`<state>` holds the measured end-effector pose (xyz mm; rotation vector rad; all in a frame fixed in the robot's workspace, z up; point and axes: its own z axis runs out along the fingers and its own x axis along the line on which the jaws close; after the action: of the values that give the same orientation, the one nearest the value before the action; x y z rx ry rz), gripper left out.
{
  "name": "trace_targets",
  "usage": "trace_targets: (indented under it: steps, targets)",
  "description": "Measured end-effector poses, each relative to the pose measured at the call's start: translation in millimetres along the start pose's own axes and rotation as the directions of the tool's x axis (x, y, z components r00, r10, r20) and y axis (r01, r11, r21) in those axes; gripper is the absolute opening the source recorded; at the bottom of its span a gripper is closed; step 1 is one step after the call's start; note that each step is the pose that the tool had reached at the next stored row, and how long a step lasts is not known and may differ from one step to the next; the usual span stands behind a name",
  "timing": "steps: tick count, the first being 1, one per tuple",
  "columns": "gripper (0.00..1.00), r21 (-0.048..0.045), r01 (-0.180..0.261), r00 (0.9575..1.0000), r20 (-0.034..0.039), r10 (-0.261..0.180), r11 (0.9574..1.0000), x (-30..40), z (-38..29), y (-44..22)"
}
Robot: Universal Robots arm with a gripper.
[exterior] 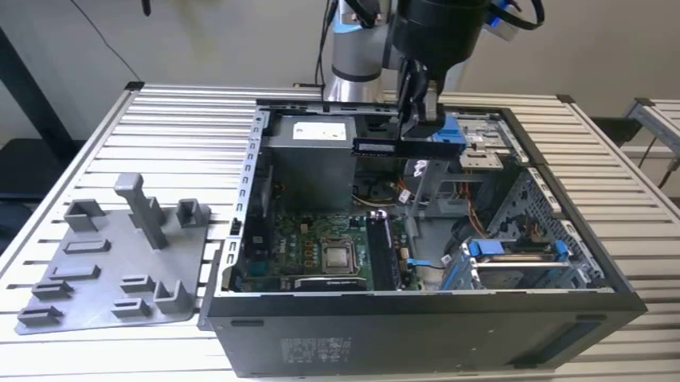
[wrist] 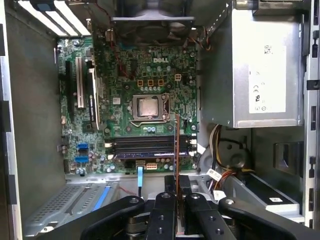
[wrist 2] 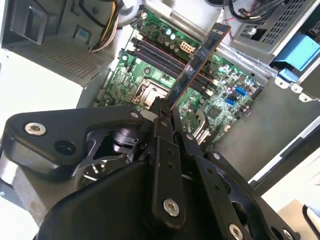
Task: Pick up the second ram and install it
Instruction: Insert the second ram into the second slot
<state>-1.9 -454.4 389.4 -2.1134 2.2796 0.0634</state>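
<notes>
Black gripper [exterior: 422,135] clamped on thin dark RAM strip [exterior: 404,148] — held level above the open black PC case [exterior: 425,334], long axis apparently crosswise to the long black motherboard slots [wrist: 147,146] below.

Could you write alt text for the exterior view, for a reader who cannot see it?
The black gripper holds the second ram, a thin dark strip of circuit board, above an open black computer case with a green motherboard inside. The case lies on a slatted metal table; a grey plastic fixture plate lies at the exterior view's left.
</notes>
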Motion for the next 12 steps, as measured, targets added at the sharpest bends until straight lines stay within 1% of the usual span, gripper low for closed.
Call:
trace_targets:
  steps: [4, 7, 10, 12]
  targets:
    - [0.14, 0.0017, -0.032, 0.9995, 0.0003, 0.032, 0.9995, 0.0, 0.0, 0.0]
    - [0.14, 0.0031, -0.059, 0.9983, 0.0006, 0.059, 0.9982, 0.0, 0.0, 0.0]
    - [0.14, 0.0049, -0.096, 0.9954, 0.0011, 0.096, 0.9954, 0.0, 0.0, 0.0]
    - [0.14, 0.0065, -0.126, 0.9920, 0.0015, 0.126, 0.9920, 0.1, 0.0, 0.0]
